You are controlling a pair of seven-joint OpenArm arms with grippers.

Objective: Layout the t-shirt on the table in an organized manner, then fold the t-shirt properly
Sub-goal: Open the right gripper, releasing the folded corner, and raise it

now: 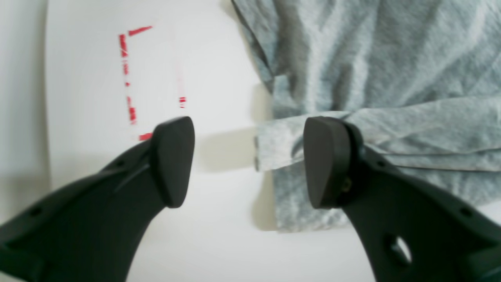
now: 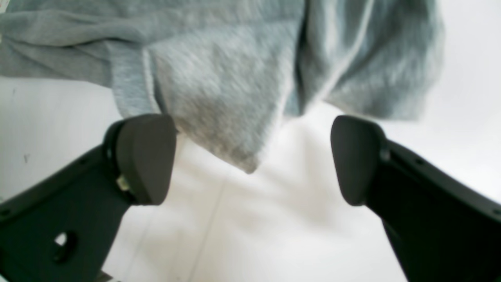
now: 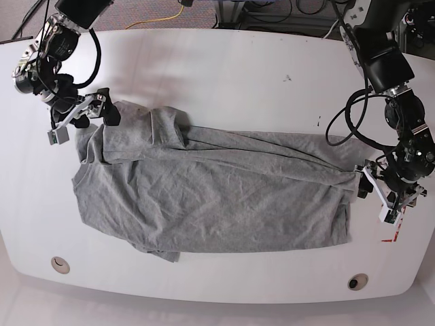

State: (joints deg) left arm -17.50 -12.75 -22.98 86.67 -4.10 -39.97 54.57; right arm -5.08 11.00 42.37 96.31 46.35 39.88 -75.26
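- Left wrist: on the white table (image 1: 219,243), the left gripper (image 1: 249,162) stood apart, straddling a t-shirt (image 1: 375,78) hem corner, likely for pulling flat.
- Right wrist: the right gripper (image 2: 252,158) gaped, empty, before a sleeve fold.
- Base: shirt lay spread, partly folded, between the arms.

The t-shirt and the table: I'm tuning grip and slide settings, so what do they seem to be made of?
The t-shirt: soft heathered grey knit, probably cotton jersey, matte; it wrinkles and folds limply.
The table: hard, smooth white top, likely laminate or painted board; slightly glossy, with soft reflections and a few dark specks.
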